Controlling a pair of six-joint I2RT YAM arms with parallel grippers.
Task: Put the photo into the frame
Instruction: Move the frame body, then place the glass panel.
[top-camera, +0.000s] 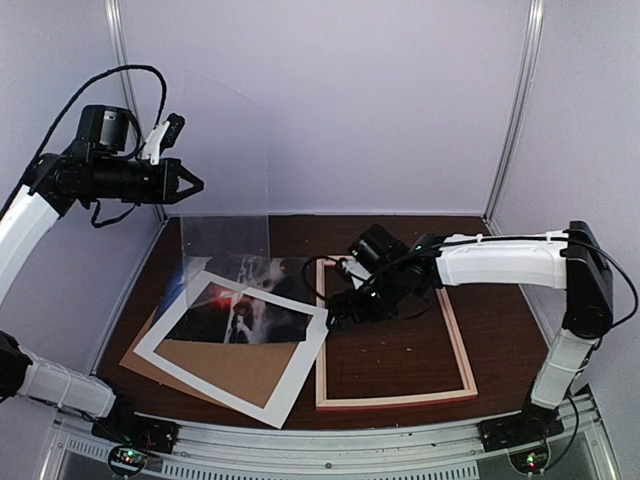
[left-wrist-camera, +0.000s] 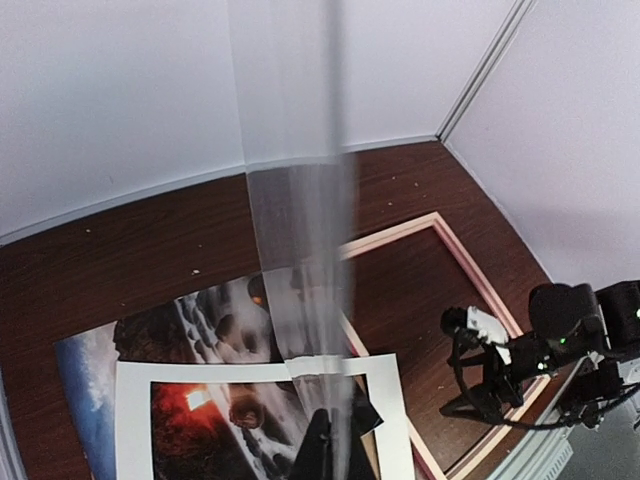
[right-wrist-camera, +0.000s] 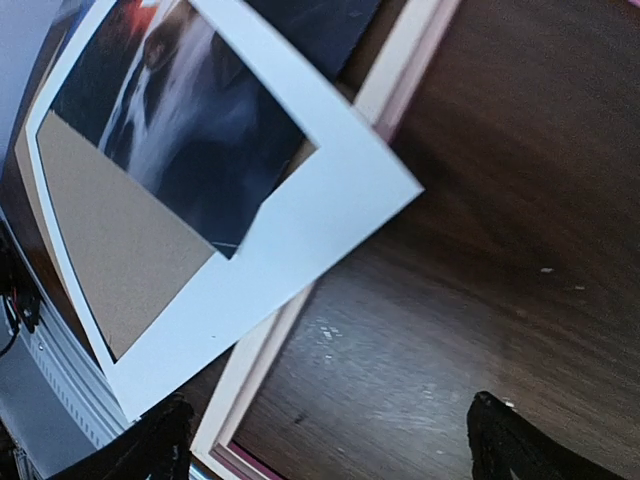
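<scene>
Right claw (right-wrist-camera: 335, 445) was spread wide and empty, low over the frame's (top-camera: 462, 340) left rail, by the white mat (right-wrist-camera: 300, 230) corner. The photo (top-camera: 230, 315) lay on the desk (top-camera: 400, 350) left of the frame, under the mat and on brown cardboard (top-camera: 230, 365). Left claw (top-camera: 195, 185), high up, was clenched on an upright clear sheet (top-camera: 230, 150).

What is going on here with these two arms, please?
The left gripper holds a clear sheet upright, raised in the air. The right gripper hangs open, low over the left rail of the frame, by a corner of the white mat. The photo lies left of the frame, under that mat, on a brown board; the frame is empty.
</scene>
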